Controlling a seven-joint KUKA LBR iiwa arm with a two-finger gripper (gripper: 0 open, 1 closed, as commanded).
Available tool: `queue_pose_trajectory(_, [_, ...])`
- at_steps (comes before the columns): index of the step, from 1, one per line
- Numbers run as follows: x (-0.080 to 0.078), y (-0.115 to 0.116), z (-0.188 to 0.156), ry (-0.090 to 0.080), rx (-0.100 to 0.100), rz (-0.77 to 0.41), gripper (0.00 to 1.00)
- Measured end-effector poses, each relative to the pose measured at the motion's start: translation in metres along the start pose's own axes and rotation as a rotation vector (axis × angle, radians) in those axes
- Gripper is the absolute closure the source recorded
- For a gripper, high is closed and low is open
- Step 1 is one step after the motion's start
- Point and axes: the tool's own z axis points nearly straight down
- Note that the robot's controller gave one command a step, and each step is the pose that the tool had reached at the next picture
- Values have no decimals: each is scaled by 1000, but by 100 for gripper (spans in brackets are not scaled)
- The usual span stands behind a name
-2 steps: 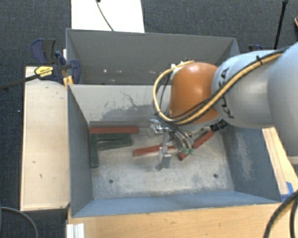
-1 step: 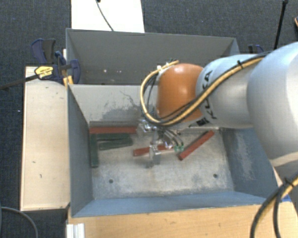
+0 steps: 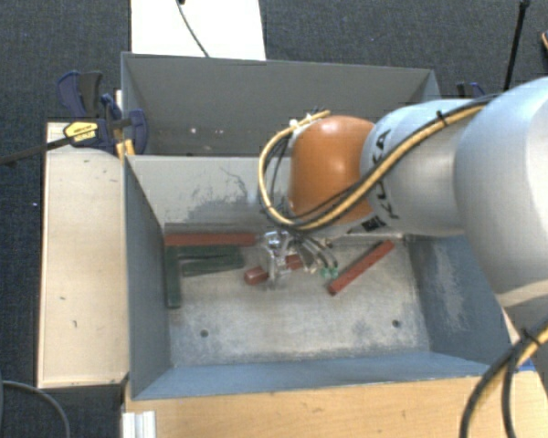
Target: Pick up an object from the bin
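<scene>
Red-brown short block (image 3: pixel 257 276) at mid-floor of grey bin (image 3: pixel 283 336), fingers (image 3: pixel 274 261) closed round it

I get soft, even light from above. The bin (image 3: pixel 283 336) floor reads fairly bright, its left wall darker. The arm (image 3: pixel 493 172) throws a dull shadow over the floor's right side, and its orange cover (image 3: pixel 329 162) shows a faint sheen.
</scene>
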Motion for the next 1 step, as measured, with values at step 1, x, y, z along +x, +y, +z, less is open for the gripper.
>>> queue_pose_trajectory(1, [-1, 17, -142, -5, 1, -6, 100])
